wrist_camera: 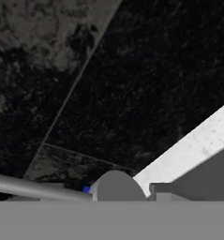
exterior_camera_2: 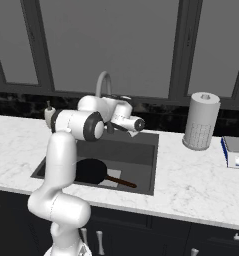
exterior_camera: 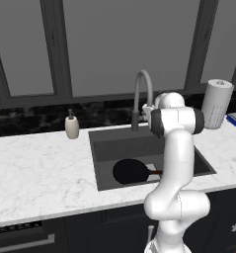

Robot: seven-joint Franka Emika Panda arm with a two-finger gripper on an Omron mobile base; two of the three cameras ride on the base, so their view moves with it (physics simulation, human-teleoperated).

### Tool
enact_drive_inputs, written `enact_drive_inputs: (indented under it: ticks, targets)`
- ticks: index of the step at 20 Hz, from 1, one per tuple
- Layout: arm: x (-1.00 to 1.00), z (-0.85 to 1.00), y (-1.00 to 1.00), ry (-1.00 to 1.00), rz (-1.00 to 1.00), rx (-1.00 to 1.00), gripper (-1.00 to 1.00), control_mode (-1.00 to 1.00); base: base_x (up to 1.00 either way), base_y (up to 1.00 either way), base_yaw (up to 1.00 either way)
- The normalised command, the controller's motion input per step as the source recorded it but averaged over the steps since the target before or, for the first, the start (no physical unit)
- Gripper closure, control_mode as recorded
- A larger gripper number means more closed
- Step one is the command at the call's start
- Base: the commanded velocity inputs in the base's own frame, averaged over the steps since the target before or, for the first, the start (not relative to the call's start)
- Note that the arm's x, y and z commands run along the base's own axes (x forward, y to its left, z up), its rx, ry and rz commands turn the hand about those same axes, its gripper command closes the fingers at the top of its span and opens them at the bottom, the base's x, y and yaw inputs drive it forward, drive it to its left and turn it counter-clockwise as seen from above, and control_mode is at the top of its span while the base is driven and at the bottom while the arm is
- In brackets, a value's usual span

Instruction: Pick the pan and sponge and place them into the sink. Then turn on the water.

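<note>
From the left base view the pan (exterior_camera: 131,171) lies in the sink (exterior_camera: 103,146) on the counter (exterior_camera: 35,168), from the right the pincer (exterior_camera_2: 139,125) (open or closed, I cannot tell) hovers by the faucet (exterior_camera_2: 103,82), and the hand view faces dark backsplash (wrist_camera: 146,84).

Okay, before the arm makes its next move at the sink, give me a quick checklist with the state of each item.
1. Pan in the sink: ok, it lies flat on the basin floor.
2. Sponge in the sink: cannot tell, not visible in the basin.
3. Water running: not ok, no stream falls from the faucet.
4. Gripper near the faucet: ok, the hand sits right beside its neck.
5. Gripper state: cannot tell, the fingers are hidden.
6. Soap dispenser and paper towel roll upright: ok.
</note>
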Motion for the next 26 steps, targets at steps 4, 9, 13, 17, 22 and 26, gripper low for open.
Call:
enact_drive_inputs:
  ticks: [4,9,13,17,22,26]
  targets:
    - [0.05,-0.07,-0.16,-0.03,0.00,0.21,1.00,-1.00,0.00,0.00,0.00]
    - [0.11,0.00,-0.24,0.01,-0.05,0.34,1.00,-1.00,0.00,0.00,0.00]
    - [0.06,0.00,-0.31,0.09,-0.03,0.39,1.00,-1.00,0.00,0.00,0.00]
    - [0.08,0.00,-0.28,0.13,-0.01,0.38,1.00,-1.00,0.00,0.00,0.00]
    - [0.03,-0.01,-0.24,0.11,-0.01,0.30,1.00,-1.00,0.00,0.00,0.00]
    - [0.00,-0.02,-0.13,0.01,0.00,0.11,1.00,-1.00,0.00,0.00,0.00]
